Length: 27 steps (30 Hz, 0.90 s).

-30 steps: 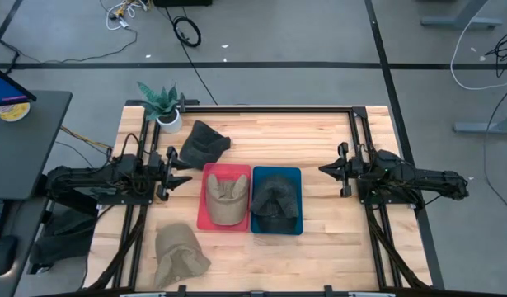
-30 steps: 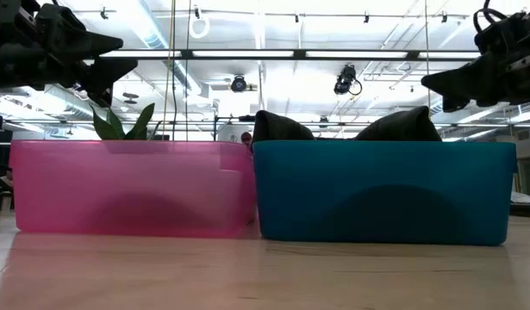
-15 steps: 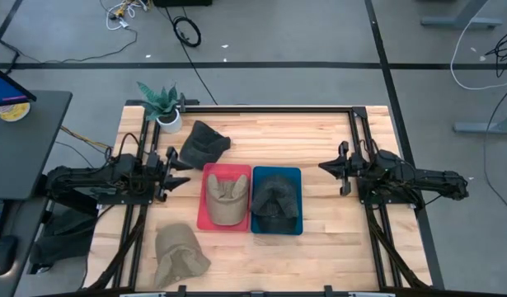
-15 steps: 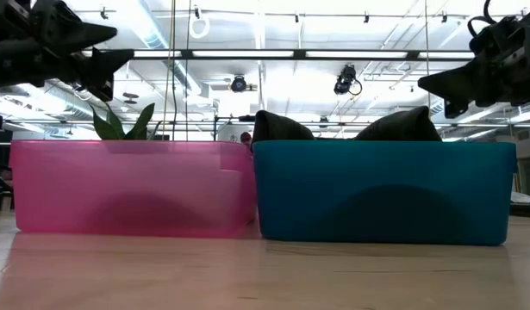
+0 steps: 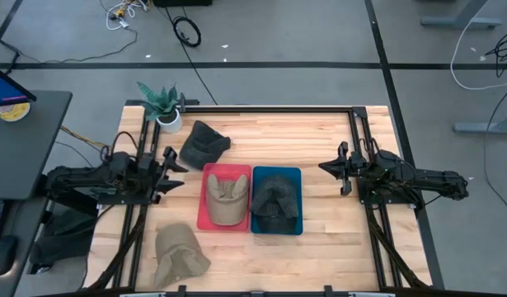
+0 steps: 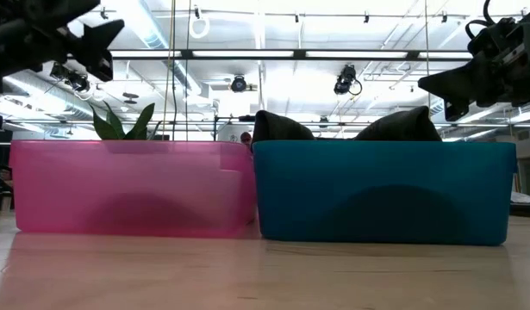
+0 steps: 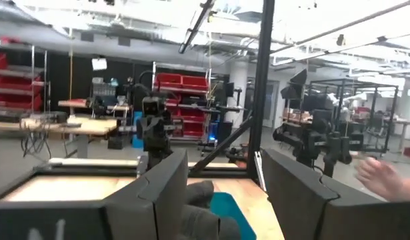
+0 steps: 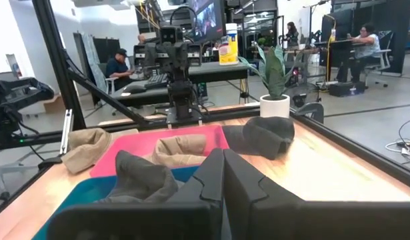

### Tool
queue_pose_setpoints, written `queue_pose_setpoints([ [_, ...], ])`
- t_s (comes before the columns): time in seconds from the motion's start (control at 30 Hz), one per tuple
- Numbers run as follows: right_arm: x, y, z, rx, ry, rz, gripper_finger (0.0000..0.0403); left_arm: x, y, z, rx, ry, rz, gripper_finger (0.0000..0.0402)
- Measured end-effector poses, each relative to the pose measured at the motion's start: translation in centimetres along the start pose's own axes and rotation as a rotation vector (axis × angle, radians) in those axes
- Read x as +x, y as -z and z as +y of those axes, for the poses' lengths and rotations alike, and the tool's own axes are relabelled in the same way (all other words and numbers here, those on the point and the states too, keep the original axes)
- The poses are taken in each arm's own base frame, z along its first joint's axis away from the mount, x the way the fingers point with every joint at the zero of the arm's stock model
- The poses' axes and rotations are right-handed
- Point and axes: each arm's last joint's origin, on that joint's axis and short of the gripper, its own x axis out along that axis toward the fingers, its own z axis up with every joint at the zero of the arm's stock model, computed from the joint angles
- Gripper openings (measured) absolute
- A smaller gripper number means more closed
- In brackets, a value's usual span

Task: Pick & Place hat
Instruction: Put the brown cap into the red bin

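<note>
A tan hat (image 5: 224, 200) lies in the pink bin (image 5: 207, 223), and a dark hat (image 5: 275, 200) lies in the blue bin (image 5: 296, 227). Another dark hat (image 5: 204, 143) rests flat on the table near the far edge. A second tan hat (image 5: 179, 254) lies by the near edge. My left gripper (image 5: 176, 171) hovers open, left of the pink bin. In its wrist view the left gripper (image 7: 221, 167) shows a wide gap. My right gripper (image 5: 329, 169) hovers right of the blue bin. Its wrist view shows the right gripper (image 8: 223, 157) shut and holding nothing.
A potted plant (image 5: 161, 106) stands at the table's far left corner. Black frame rails (image 5: 352, 124) run along the far edge and both sides. In the low view the pink bin (image 6: 131, 189) and blue bin (image 6: 385, 189) stand side by side. Bare wood lies between the blue bin and the right arm.
My left gripper has drawn back a little toward the table's left edge and has risen, its fingers tipping upward in the low view. The hats and bins have stayed where they were.
</note>
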Motion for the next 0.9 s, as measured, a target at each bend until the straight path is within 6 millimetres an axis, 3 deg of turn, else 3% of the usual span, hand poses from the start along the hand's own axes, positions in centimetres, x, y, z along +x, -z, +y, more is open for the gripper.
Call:
queue_pose_setpoints([
  [0.2,0.0,0.0,0.0,0.0,0.0,0.0,0.0009,0.4,-0.5,-0.1,0.043,0.034,0.087,0.0197],
  [0.33,0.0,0.0,0.0,0.0,0.0,0.0,0.0009,0.8,-1.0,-0.1,0.049,-0.011,0.24,0.0197],
  [0.9,0.0,0.0,0.0,-0.001,0.0,0.0,0.0009,4.3,-7.3,-2.4,-0.037,-0.06,0.714,0.0197],
])
